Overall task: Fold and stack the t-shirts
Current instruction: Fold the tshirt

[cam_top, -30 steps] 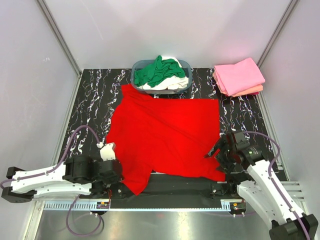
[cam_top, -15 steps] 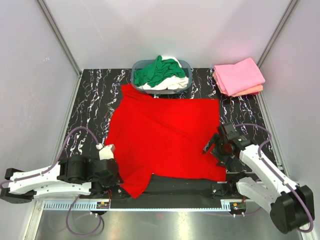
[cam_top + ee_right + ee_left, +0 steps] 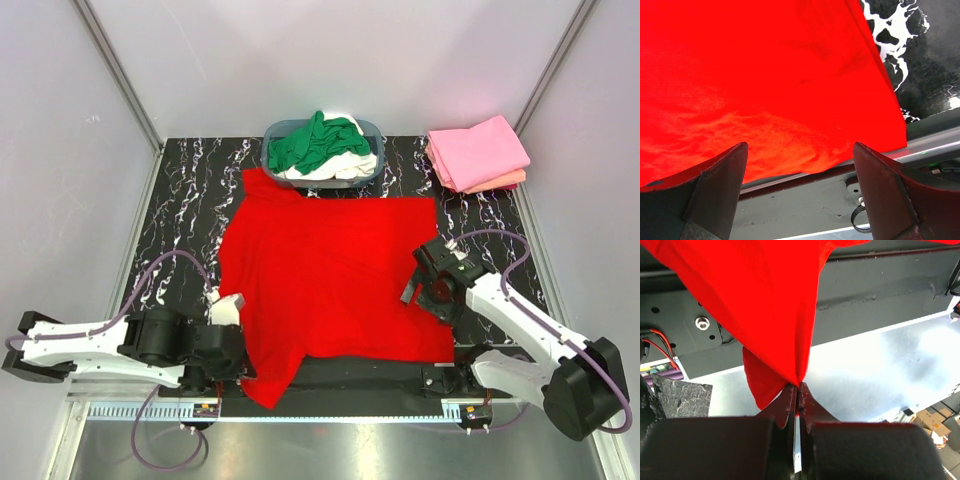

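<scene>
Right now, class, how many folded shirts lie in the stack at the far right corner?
3: pink shirt on top, salmon shirt beneath, red shirt at the bottom; others may be hidden.

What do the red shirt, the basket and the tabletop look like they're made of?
Red t-shirt: soft matte knit, probably cotton; it drapes and creases. Basket: smooth blue-grey plastic, judging by its rigid moulded rim. Tabletop: shiny black with white veining, marble-look; real stone or laminate, cannot tell.
</scene>
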Robot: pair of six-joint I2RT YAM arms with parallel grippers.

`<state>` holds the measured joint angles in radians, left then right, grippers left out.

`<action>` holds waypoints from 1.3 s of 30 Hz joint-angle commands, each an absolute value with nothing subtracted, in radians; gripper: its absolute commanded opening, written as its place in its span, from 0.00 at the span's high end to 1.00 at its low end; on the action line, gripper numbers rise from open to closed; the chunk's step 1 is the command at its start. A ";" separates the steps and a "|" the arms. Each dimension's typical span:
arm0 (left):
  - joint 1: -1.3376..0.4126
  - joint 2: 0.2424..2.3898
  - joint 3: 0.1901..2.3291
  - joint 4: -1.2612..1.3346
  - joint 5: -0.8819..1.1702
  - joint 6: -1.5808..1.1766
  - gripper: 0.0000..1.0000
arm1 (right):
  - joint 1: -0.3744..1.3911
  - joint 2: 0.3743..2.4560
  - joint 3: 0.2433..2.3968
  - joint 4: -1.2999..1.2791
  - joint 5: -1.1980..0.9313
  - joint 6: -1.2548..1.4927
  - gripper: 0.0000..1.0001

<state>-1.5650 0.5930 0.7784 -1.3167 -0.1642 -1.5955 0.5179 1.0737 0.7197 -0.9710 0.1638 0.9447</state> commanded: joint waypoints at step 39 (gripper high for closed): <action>-0.178 1.615 1.169 -0.779 -0.014 -0.480 1.00 | 0.457 1.092 0.822 -0.962 0.295 1.055 0.15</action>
<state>-0.2157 1.5967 1.0977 -0.8421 -0.0631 -0.5442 0.4915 1.1503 0.8425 -0.9623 0.2348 0.9958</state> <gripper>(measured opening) 0.012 0.863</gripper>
